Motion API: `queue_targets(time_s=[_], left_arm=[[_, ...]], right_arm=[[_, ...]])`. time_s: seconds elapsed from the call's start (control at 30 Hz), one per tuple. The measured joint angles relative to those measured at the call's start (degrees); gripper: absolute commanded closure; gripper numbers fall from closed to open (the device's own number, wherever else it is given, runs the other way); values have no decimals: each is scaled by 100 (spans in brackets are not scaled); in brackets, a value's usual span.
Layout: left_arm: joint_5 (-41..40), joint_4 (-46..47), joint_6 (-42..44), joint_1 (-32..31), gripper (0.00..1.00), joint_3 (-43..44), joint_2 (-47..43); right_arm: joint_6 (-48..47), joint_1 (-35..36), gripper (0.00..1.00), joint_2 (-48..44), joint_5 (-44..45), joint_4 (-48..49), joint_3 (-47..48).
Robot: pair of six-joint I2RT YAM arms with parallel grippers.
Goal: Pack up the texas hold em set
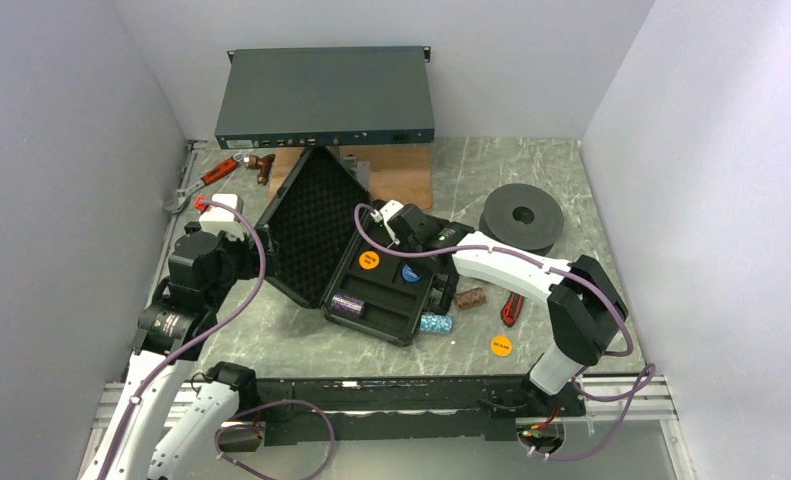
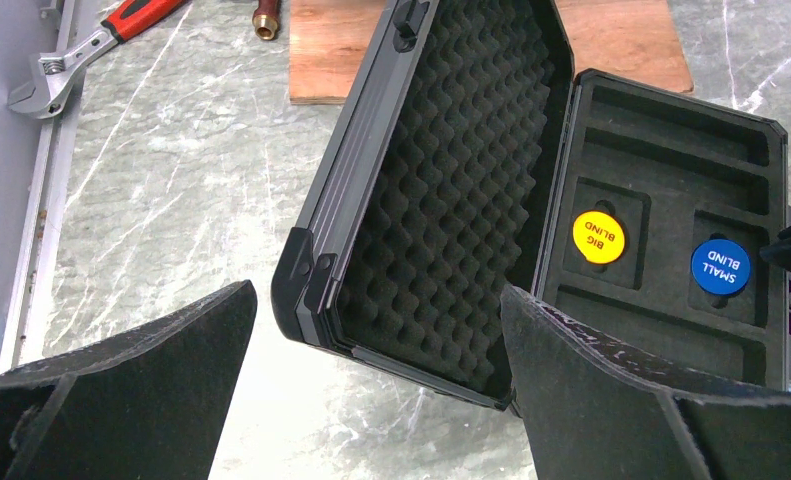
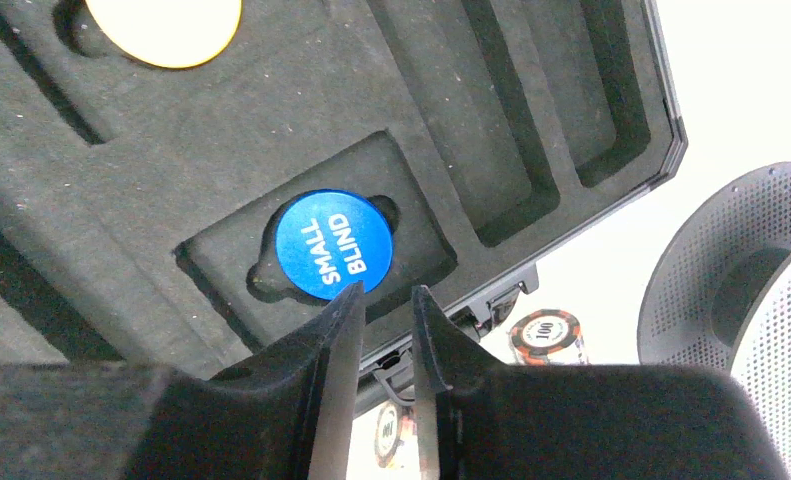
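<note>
Grey rack unit [image 1: 326, 98] sits at the back wall, a flat metal box well apart from my work area.

Black hard case [image 1: 391, 305] is mid-table and open. The lid [image 2: 451, 190] stands up on the left, lined with egg-crate foam. The base lies flat to its right, smooth foam cut into long slots and square pockets.

Black perforated spool [image 1: 519, 215] lies flat on the marble, right of the case and clear of it.

Left gripper [image 2: 373, 300]: jaws spread wide and holding nothing. It hangs just off the lid's near corner with the lid's foam face between its fingers in the wrist view. I see no contact.

Right gripper [image 3: 383, 295]: jaws only a narrow slot apart, nothing between them. The tips are right over the near edge of the blue disc's pocket; I can't tell if they touch it.

Purple roll [image 1: 347, 303] lies in the front slot of the base. Teal roll [image 1: 435, 323] is on the table just beside the case's front right corner. Brown roll [image 1: 469, 297] is on the table between the case and the red-black tool [image 1: 512, 308].

Blue disc [image 3: 331, 245], glossy and printed SMALL BLIND, lies flat in its square pocket. Orange disc [image 2: 598, 237], printed BIG BLIND, is in the pocket next to it. Yellow disc [image 1: 500, 346] lies flat on the table, front right, apart from the case.
</note>
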Motion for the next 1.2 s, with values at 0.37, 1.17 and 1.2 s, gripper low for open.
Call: queue_targets(time_s=[0.37, 1.17, 1.2], left_arm=[[0, 0, 0, 0, 1, 0, 0], [0, 0, 0, 0, 1, 0, 0], [0, 0, 0, 0, 1, 0, 0]], right_arm=[[188, -7, 98, 173, 413, 17, -39], [245, 15, 100, 667, 468, -4, 96], [264, 20, 100, 688, 457, -4, 103]])
